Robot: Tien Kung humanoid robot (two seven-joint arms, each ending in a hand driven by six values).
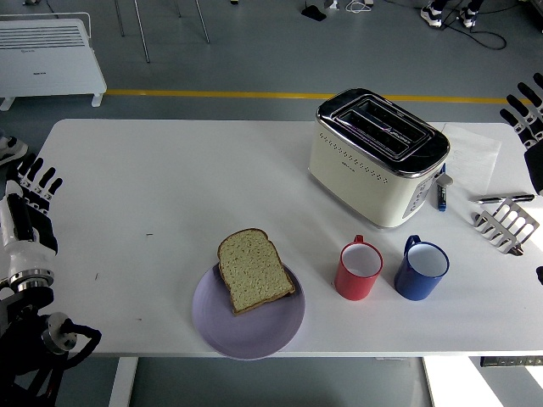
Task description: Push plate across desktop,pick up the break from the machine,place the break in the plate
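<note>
One view only, from the head camera, looking down on a white table [170, 178]. A slice of bread [253, 270] lies on a lilac plate [248, 329] near the table's front edge, the slice set toward the plate's back and overhanging its rim there. Behind and to the right stands a cream toaster [373, 165] with a chrome top; both slots look dark, and nothing can be seen sticking out of them. There is small dark lettering on the toaster's long side, too small to read.

Just in front of the toaster sit two mugs side by side — a red mug [359, 270] and a blue mug [421, 270], close but apart, handles toward the back. A dark marker [441, 193] lies beside the toaster's right end, and a metal rack [507, 224] rests near the table's right edge.

The left hand [25, 212] is at the picture's left edge, over the table's left side, fingers straight and spread, holding nothing. The right hand [528, 114] shows only at the right edge — part of the palm and the black fingers, extended and apart, nothing in them. A white radiator [51, 55] stands on the floor beyond.
</note>
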